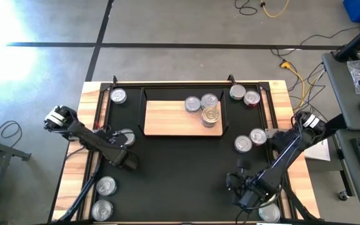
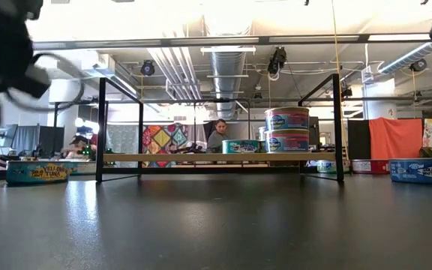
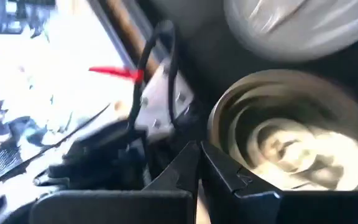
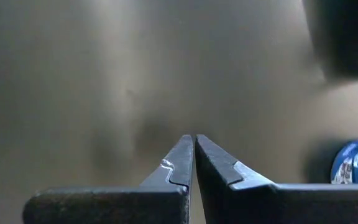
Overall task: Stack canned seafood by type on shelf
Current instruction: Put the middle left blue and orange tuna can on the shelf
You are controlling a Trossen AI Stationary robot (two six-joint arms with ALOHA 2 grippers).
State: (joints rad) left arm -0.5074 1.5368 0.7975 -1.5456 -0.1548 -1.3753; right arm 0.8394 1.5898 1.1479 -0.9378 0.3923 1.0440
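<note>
Overhead, the black mat [image 1: 180, 169] covers most of the wooden table [image 1: 74, 156], and the light-wood shelf [image 1: 164, 119] sits on it toward the far edge. Three cans [image 1: 202, 106] cluster at the shelf's right end, one of them a gold-topped stack [image 1: 210, 117]. Loose tins lie around: one at the far left [image 1: 118, 95], two at the far right [image 1: 244, 95], two right of the shelf [image 1: 250, 140], two at the near left corner [image 1: 104, 197], one at the near right edge [image 1: 269, 213], and one beside the left arm [image 1: 125, 136]. The left gripper [image 1: 129, 164] hangs over the mat left of centre; the right gripper [image 1: 241, 195] hovers over the mat's near right part.

From table height, the shelf [image 2: 216, 157] carries a two-high stack of tins [image 2: 286, 130] with a single teal tin [image 2: 240, 146] beside it. A yellow-labelled tin [image 2: 37, 172] stands at the left, a blue one [image 2: 424, 170] at the right.

In the left wrist view, the left gripper [image 3: 197, 163] has its fingers pressed together, empty, with a silver can top [image 3: 291, 137] just beside them.

In the right wrist view, the right gripper [image 4: 194, 155] is likewise pinched closed on nothing above bare mat, a blue-labelled tin [image 4: 356, 163] off to one side.
</note>
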